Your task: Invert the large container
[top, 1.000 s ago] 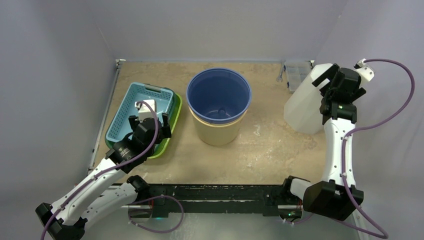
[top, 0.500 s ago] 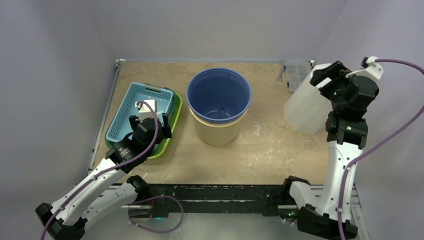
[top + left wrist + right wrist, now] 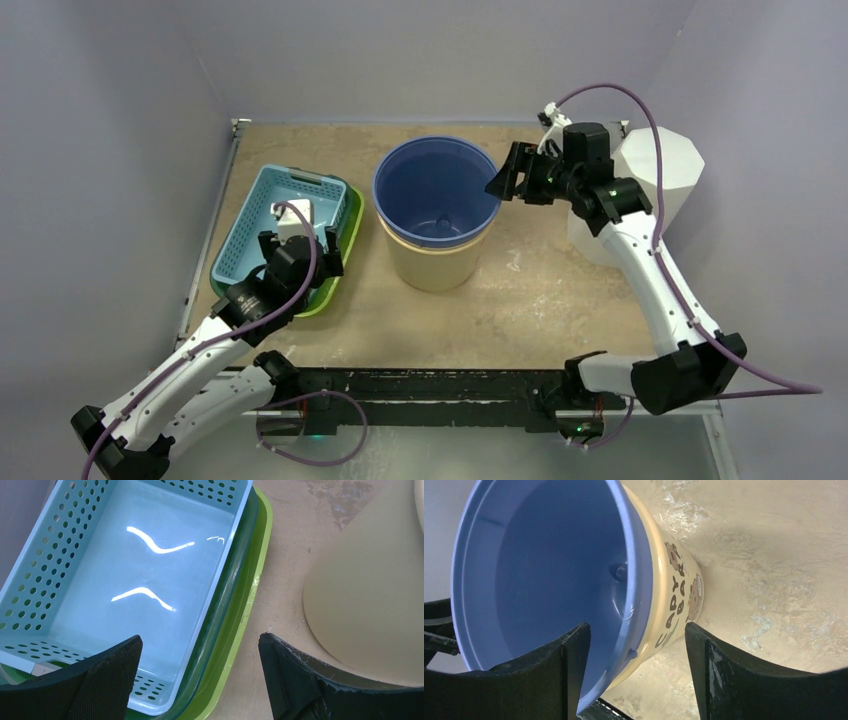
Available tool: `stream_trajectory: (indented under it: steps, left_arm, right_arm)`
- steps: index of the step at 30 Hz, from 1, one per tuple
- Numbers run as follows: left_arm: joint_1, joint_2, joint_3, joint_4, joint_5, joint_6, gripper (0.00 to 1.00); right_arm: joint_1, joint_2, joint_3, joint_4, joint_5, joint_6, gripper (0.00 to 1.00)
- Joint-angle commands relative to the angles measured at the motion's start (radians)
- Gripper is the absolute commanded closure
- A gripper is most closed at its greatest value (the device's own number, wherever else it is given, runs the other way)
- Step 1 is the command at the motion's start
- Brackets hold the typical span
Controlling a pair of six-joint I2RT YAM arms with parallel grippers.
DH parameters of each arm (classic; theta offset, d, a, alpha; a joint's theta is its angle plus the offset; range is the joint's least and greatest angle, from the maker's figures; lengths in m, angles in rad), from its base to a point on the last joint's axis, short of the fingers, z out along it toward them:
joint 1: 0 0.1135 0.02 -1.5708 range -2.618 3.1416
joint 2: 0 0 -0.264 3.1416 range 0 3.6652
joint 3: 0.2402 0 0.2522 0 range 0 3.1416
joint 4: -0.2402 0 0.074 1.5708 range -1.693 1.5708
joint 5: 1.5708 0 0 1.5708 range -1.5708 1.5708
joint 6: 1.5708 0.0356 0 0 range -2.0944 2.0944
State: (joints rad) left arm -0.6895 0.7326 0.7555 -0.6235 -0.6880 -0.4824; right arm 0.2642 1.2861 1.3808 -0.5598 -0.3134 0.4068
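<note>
Grey walls boxed in a tan worktop, where the large bucket stood upright at centre. The right gripper, spread wide, lined up across its right rim, apparently to clamp and tip it. The left gripper, also spread, hovered over the blue basket.

- One large container
- One pale-blue perforated basket
- Two green trays
- One white jug, at two o'clock
- Two grippers: left gripper, right gripper
</note>
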Motion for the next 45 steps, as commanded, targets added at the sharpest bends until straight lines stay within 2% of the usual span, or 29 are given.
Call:
stream_trajectory:
  steps: [1,10,15,19,22,30,32,35,39,42,45]
  left_arm:
    - [0.003,-0.004,0.034,0.012,-0.016,0.004,0.15]
    - [0.002,0.005,0.034,0.012,-0.013,0.005,0.15]
    - [0.002,0.012,0.035,0.010,-0.010,0.007,0.14]
    - [0.004,0.009,0.036,0.007,-0.014,0.003,0.14]
    - [0.002,0.006,0.036,0.004,-0.021,0.000,0.15]
    - [0.002,-0.034,0.035,0.007,0.011,-0.012,0.13]
    - [0.003,-0.060,0.055,-0.011,0.086,-0.030,0.10]
    - [0.003,-0.068,0.172,-0.065,0.273,-0.114,0.08]
    - [0.002,-0.129,0.124,0.117,0.453,-0.236,0.06]
    - [0.003,-0.160,0.038,0.244,0.504,-0.328,0.03]
    - [0.002,-0.136,-0.013,0.298,0.556,-0.387,0.03]
  right_arm:
    - [0.036,-0.034,0.044,-0.029,0.064,-0.027,0.30]
    - [0.109,0.030,0.067,-0.118,0.130,-0.042,0.59]
    - [0.132,0.033,0.091,-0.116,0.158,-0.039,0.65]
    - [0.135,0.027,0.112,-0.115,0.230,-0.029,0.90]
    - [0.135,0.005,0.103,-0.084,0.271,-0.009,1.00]
    - [0.135,-0.061,0.057,0.026,0.277,0.057,1.00]
    - [0.135,-0.066,0.052,0.038,0.278,0.074,1.00]
    - [0.135,-0.063,0.040,0.058,0.260,0.085,1.00]
    - [0.135,-0.062,-0.021,0.138,0.188,0.131,1.00]
    - [0.135,-0.052,-0.030,0.154,0.138,0.151,1.00]
    - [0.135,-0.061,-0.034,0.141,0.131,0.151,1.00]
